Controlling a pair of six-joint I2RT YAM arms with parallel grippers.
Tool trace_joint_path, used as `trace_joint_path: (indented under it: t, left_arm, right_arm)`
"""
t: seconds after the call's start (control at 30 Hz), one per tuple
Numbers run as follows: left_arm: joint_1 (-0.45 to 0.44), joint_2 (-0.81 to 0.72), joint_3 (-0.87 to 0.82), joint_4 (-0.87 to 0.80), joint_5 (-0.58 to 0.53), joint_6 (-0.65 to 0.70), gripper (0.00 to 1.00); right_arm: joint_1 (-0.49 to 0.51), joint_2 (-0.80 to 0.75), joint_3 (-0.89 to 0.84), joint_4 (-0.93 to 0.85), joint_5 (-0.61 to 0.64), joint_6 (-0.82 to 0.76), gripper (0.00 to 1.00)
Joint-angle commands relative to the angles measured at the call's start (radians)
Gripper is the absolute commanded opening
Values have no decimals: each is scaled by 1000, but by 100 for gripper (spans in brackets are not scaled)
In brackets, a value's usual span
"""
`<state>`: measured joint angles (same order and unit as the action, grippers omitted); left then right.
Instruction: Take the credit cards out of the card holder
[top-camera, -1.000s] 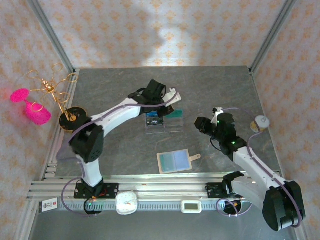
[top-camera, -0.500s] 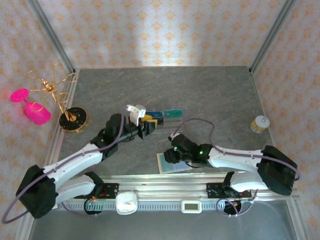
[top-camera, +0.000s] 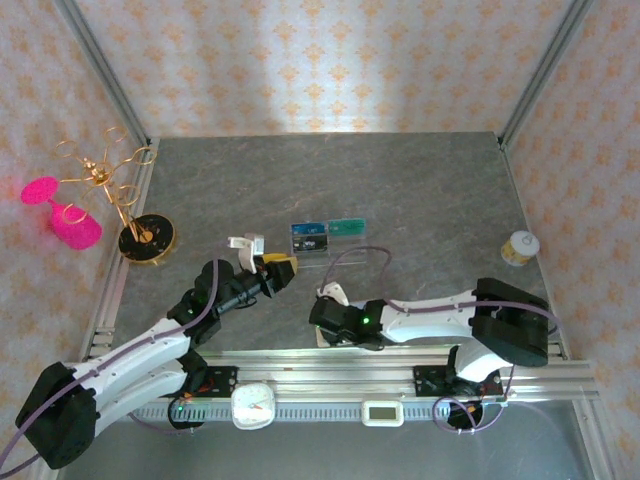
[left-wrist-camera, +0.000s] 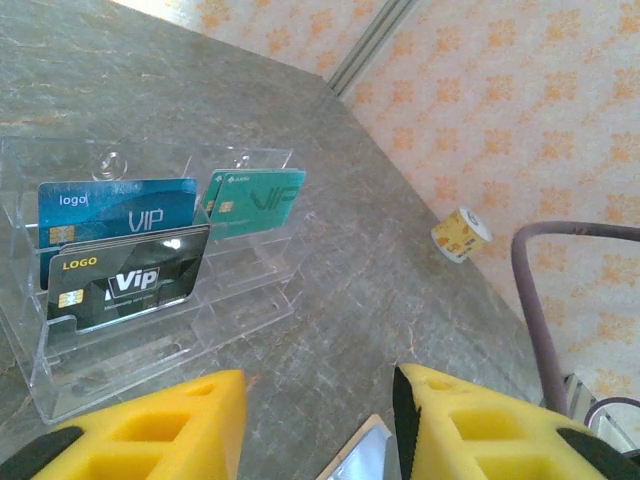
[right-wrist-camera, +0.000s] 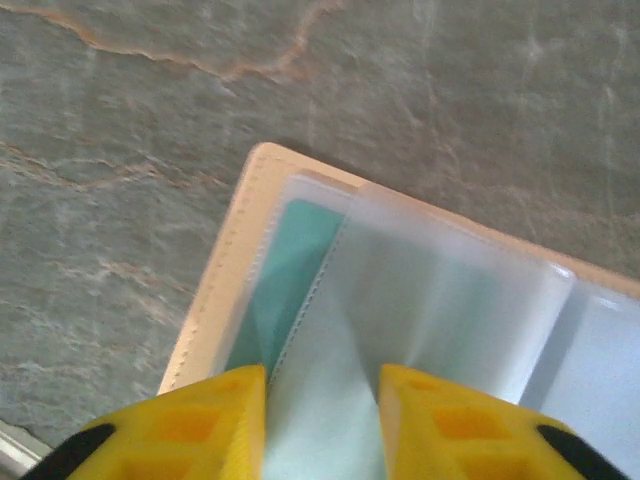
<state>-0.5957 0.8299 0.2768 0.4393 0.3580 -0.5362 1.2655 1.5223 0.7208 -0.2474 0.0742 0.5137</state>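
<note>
Left wrist, three cards (left-wrist-camera: 130, 285) in clear tray (left-wrist-camera: 150, 360), left pincer (left-wrist-camera: 320, 400) released, right pincer (right-wrist-camera: 320, 385) over card holder (right-wrist-camera: 215, 290), grip unclear

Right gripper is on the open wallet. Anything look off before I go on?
Nothing spilled or broken. One oddity: the card holder's clear sleeve bows up in a ridge between the fingers of the right gripper, beside a teal card in its slot.

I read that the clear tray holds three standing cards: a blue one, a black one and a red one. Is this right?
Not quite: the third card is not red. The left wrist view shows the clear tray holding three standing cards: a blue card, a black card and a teal-green card.
</note>
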Motion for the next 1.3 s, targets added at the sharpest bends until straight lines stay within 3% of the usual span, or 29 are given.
trace_joint_path:
  t: [0.0,0.13,0.27,0.5,0.7,0.77,0.9,0.93,1.1,1.27]
  left_arm:
    - [0,-18,-20,34,12,-30,42]
    - [-5,-24,-44,42,36,-43,40]
    - [-36,-2,-63,68,52,-89,30]
    - [-141,134,-78,115,12,-133,2]
    - [-196,338,-6,44,-28,-164,0]
    - [-201,373,6,19,-41,-174,0]
    - [-217,406,16,-7,-40,-190,0]
    - [-231,422,33,-16,-29,-180,0]
    - [-317,584,161,-29,10,-146,1]
    - [-334,732,245,-15,55,-142,0]
  right_arm:
    - [2,36,5,-46,68,39,16]
    - [-25,5,18,52,62,74,0]
    - [-74,-57,-24,192,-1,106,0]
    - [-99,-106,-65,307,-45,88,0]
    - [-100,-151,-110,326,-53,103,0]
    - [-98,-182,-136,342,-47,114,4]
    - [-99,-240,-165,329,-9,141,34]
    - [-99,-265,-176,322,6,152,37]
    - [-100,-405,-224,258,95,199,38]
    - [-101,-503,-258,201,115,239,37]
